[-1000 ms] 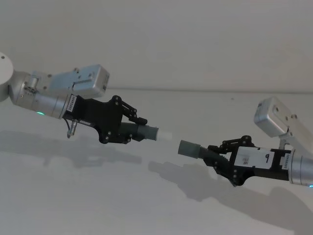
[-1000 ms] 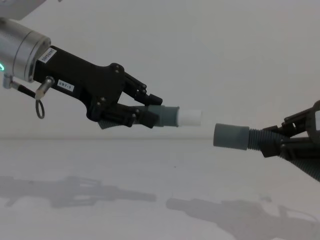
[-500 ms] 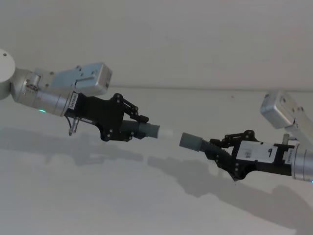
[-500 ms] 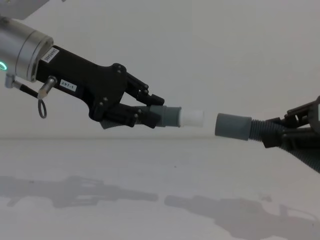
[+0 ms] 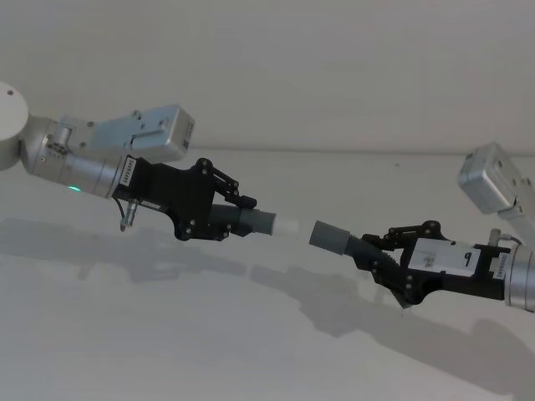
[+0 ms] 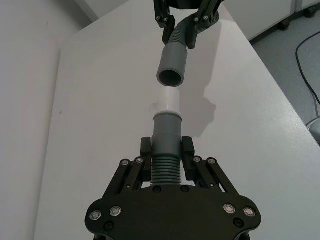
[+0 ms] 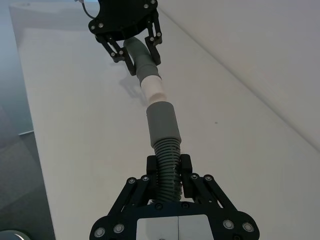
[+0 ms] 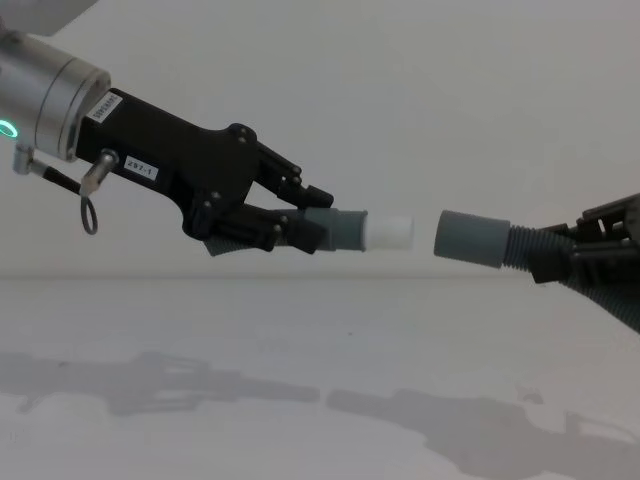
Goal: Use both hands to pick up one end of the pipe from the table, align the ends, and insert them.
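Above the white counter (image 5: 167, 351), the left pincer (image 5: 236, 210) was clamped on the left hose piece (image 5: 257, 223), whose white plug tip (image 5: 288, 225) pointed right. The right pincer (image 5: 376, 252) gripped the right hose piece (image 5: 353, 246) by its corrugated part. Its wide grey cuff (image 5: 328, 237) faced the tip, just apart from it and slightly lower. Both arms cast shadows on the counter beneath.

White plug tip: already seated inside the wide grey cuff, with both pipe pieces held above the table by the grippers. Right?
No. The white plug tip is not yet inside the wide grey cuff; the chest view shows a gap between them. The rest holds: the left gripper and right gripper hold the two pipe pieces above the table.
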Action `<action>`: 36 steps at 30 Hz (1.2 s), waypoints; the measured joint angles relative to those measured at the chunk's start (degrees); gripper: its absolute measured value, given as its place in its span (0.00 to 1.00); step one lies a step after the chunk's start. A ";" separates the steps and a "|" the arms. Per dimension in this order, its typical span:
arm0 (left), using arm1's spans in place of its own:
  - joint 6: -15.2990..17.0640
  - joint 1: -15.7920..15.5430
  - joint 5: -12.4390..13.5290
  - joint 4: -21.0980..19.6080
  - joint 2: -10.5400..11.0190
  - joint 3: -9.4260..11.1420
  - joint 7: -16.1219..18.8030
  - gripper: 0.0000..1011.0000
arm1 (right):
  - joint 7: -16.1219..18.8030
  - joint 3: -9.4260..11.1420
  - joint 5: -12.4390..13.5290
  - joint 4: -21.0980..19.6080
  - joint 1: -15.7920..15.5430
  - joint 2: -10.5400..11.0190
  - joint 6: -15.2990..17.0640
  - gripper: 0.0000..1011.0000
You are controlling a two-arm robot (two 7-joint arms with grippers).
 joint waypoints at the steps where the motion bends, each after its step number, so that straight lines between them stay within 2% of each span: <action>1: 0.02 0.00 -0.01 -0.04 0.02 0.03 0.03 0.34 | -0.03 0.01 0.10 0.00 -0.03 0.02 0.02 0.27; 36: 1.03 0.60 -1.26 -2.49 1.42 1.28 1.65 0.34 | -0.66 -1.16 2.81 -0.09 -0.07 0.94 -0.05 0.27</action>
